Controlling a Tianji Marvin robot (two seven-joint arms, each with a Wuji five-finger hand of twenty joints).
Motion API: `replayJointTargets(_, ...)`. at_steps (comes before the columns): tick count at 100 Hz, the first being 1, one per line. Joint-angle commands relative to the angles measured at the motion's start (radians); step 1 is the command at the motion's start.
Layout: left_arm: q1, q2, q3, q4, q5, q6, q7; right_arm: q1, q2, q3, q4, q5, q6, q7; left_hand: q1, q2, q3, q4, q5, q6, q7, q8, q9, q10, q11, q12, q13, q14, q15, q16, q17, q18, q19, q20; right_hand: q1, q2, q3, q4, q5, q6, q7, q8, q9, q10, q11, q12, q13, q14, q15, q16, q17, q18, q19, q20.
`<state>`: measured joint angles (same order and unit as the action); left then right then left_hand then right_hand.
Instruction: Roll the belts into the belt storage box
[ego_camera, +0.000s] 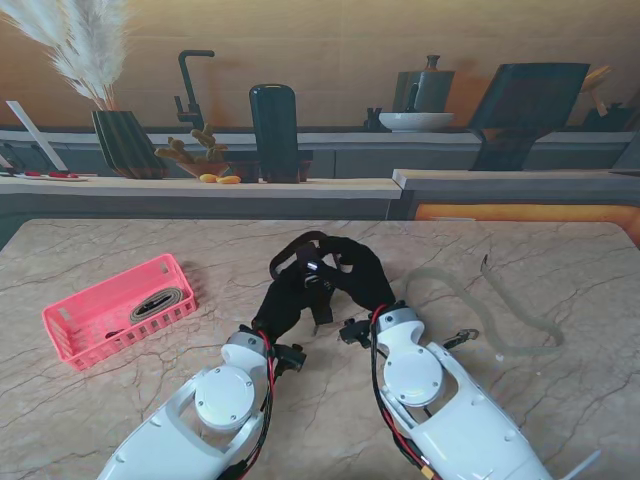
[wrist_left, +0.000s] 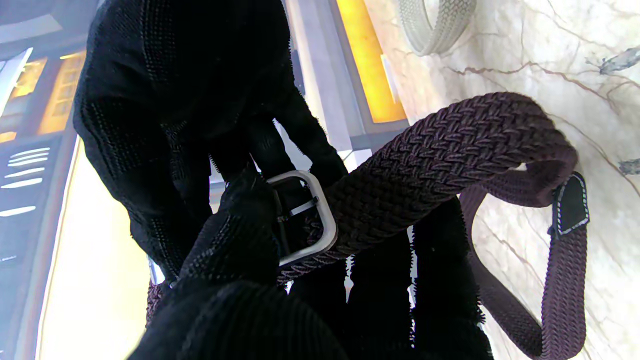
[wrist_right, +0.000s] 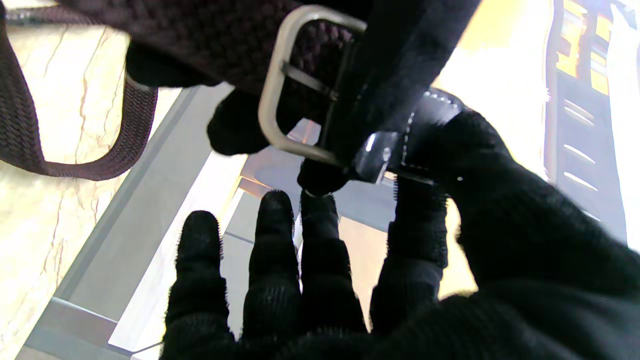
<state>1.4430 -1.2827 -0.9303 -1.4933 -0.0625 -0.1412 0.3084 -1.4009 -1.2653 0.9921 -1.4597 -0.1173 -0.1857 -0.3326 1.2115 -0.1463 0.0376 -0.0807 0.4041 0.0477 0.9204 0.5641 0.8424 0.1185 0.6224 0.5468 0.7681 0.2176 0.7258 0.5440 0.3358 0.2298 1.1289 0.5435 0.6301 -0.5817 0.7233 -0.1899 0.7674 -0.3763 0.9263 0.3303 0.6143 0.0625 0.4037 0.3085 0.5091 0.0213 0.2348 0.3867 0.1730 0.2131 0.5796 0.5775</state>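
Both my arms rise from the bottom corners and meet mid-frame, my left hand (ego_camera: 283, 300) and right hand (ego_camera: 362, 280) each pinching the dark belt (wrist_left: 440, 150) at its metal buckle (wrist_left: 305, 215). At right lies a pale belt (ego_camera: 500, 315). At left, the pink box (ego_camera: 120, 310) holds a rolled belt (ego_camera: 155, 303).

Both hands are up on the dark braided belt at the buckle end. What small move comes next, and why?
Probably start the coil: turn the silver metal buckle inward over the dark maroon braided belt. The left hand and right hand both pinch the buckle end above the table, no turn is wound yet, and the strap's tail hangs loose in an open loop. The pink plastic basket can wait.
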Motion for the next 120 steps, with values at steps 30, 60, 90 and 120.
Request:
replayJointTargets(30, 0.021, 0.002, -0.022, -0.026, 0.016, 0.008, -0.010, -0.031, 0.040, 0.046, -0.040, -0.100, 0.023, 0.074, 0.079, 0.074, 0.056, 0.011, -0.014, -0.075, 0.090, 0.157, 0.037, -0.018, 0.178, 0.218, 0.068, -0.026, 0.196, 0.239, 0.025, 0.041, 0.111, 0.076, -0.066, -0.017, 0.029, 0.023, -0.134, 0.055, -0.050, 0.052, 0.054, 0.036, 0.034, 0.036, 0.056, 0.012, 0.067, 0.073, 0.009, 0.005, 0.027, 0.002)
replayJointTargets(60, 0.018, 0.005, -0.028, -0.021, 0.050, 0.006, -0.002, -0.061, 0.085, 0.107, -0.075, -0.224, 0.016, 0.153, 0.079, 0.076, 0.057, 0.012, -0.011, -0.086, 0.086, 0.166, 0.033, -0.018, 0.163, 0.227, 0.061, -0.023, 0.171, 0.250, 0.014, 0.041, 0.092, 0.081, -0.173, 0.021, 0.021, 0.118, -0.209, 0.182, -0.282, 0.203, 0.065, 0.052, 0.032, 0.043, 0.085, 0.033, 0.087, 0.105, 0.017, 0.024, 0.023, 0.021)
replayJointTargets(90, 0.019, 0.011, -0.032, -0.020, 0.060, 0.001, -0.015, -0.082, 0.102, 0.147, -0.086, -0.335, -0.059, 0.140, 0.079, 0.075, 0.057, 0.011, -0.010, -0.090, 0.085, 0.175, 0.035, -0.017, 0.164, 0.238, 0.061, -0.021, 0.172, 0.263, 0.013, 0.047, 0.087, 0.088, -0.189, 0.011, 0.002, 0.121, -0.339, 0.231, -0.362, 0.194, 0.057, 0.033, 0.047, 0.043, 0.108, 0.026, 0.128, 0.136, 0.036, 0.021, 0.028, 0.030)
replayJointTargets(120, 0.004, 0.022, -0.009, -0.004, 0.076, -0.008, -0.061, -0.059, 0.114, 0.140, -0.073, -0.356, -0.143, 0.174, 0.079, 0.070, 0.062, 0.013, -0.001, -0.092, 0.081, 0.178, 0.037, -0.011, 0.156, 0.242, 0.058, -0.011, 0.165, 0.270, 0.005, 0.054, 0.079, 0.094, -0.208, -0.020, 0.015, 0.115, -0.508, 0.275, -0.432, 0.182, -0.115, 0.019, 0.015, 0.025, 0.079, 0.003, 0.119, 0.137, 0.055, -0.022, 0.052, 0.049)
